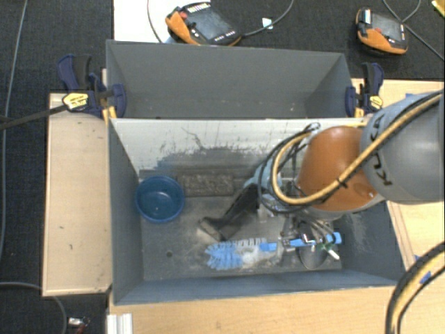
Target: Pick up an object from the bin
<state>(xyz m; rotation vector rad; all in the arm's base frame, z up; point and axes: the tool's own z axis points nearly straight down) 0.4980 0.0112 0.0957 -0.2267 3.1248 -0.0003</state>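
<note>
Orange-covered arm (334, 169) hangs right of the blue bowl (160, 199). Its gripper (309, 243) meets the brush (233, 255) handle; jaw state cannot be told. Brush lies left-right, front-right of the bowl, bristles leftward, black tool (233, 218) just behind.

The bin (229, 82) was matt grey metal, its floor scuffed. The blue bowl (160, 199) looked like smooth plastic, the blue brush (233, 254) bristly, and the arm's orange cover (334, 169) glossy.

**A:** Clock from the centre of the bin (125, 207): the bowl (160, 199) sits out at nine o'clock, by the left wall.

**B:** And the brush (233, 254) is lying at six, along the front wall!

**A:** The wedge (233, 218) is just behind it, near centre.

**B:** The arm (334, 169) hangs over three o'clock, with small clutter (316, 243) beneath at five.
</note>
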